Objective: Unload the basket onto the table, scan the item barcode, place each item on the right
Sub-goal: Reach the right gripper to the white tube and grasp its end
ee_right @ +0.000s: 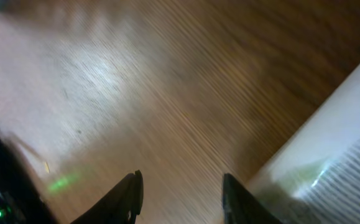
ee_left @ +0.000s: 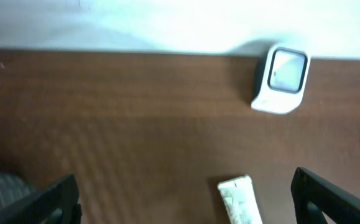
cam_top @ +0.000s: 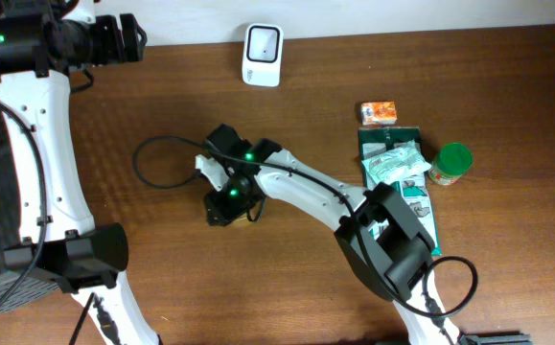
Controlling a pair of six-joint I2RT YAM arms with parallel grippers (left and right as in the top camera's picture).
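Your right gripper [ee_right: 181, 186] sat low over the middle of the table [cam_top: 162, 105], jaws partly spread, nothing between them. Next to it the white item [cam_top: 203, 163] lay flat, outside the gap; couldn't tell if it touched. Your left gripper [ee_left: 184, 180] hung near the back left corner, spread wide, empty. At the back edge stood the scanner [cam_top: 262, 55], well apart from the item

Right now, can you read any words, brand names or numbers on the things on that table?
Nothing can be read in any view.
White tube: dark print, blurred.
Orange box: print too small.
Green packet: print too small.
White scanner: no legible mark.
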